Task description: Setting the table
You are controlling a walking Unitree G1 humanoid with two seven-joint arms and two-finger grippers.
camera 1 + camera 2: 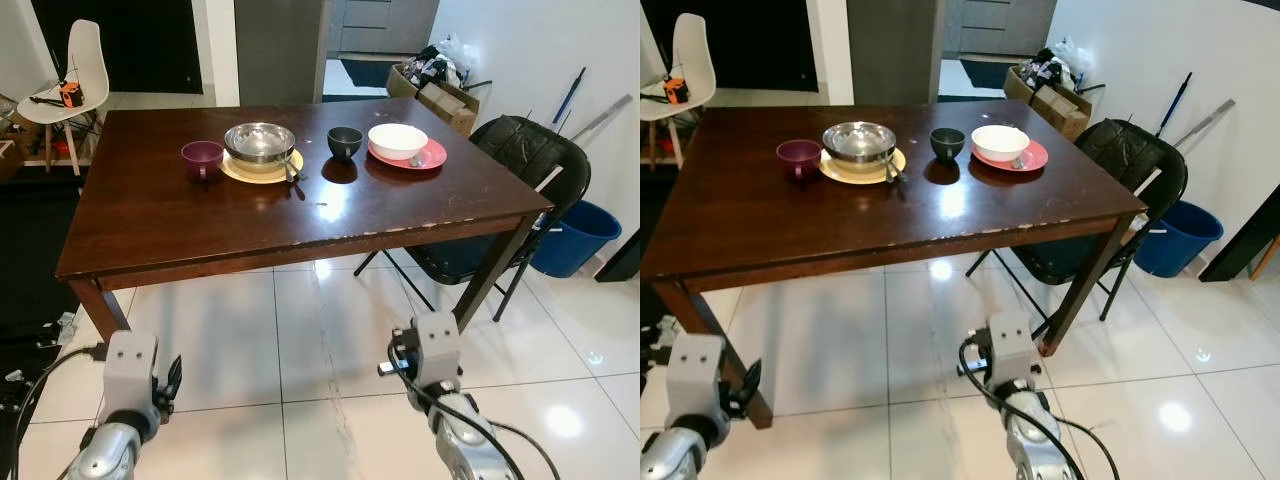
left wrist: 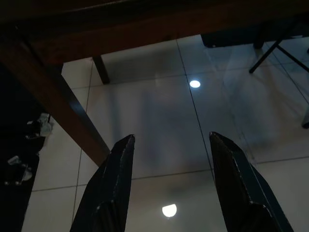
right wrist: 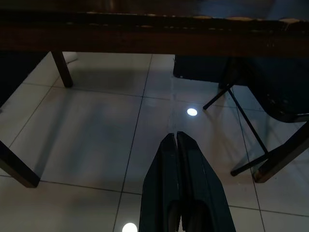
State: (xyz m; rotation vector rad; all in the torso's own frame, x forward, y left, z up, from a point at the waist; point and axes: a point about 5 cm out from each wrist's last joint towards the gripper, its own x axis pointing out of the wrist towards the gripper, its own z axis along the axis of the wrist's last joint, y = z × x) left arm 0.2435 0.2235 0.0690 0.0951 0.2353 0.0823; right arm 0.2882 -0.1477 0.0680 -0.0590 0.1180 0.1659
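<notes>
Table with bowls (far side), both arms moving below

no readable text, labels, brands or numbers anywhere

white chair cropped, pink plate half-covered

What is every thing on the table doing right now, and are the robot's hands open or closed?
purple cup: upright on the table.
metal bowl: upright on the yellow plate.
dark cup: upright, between the two plates.
white bowl: upright on the pink plate.
folding chair: unfolded, at the table's corner.
left gripper: open, holding nothing.
right gripper: shut, holding nothing.
</notes>
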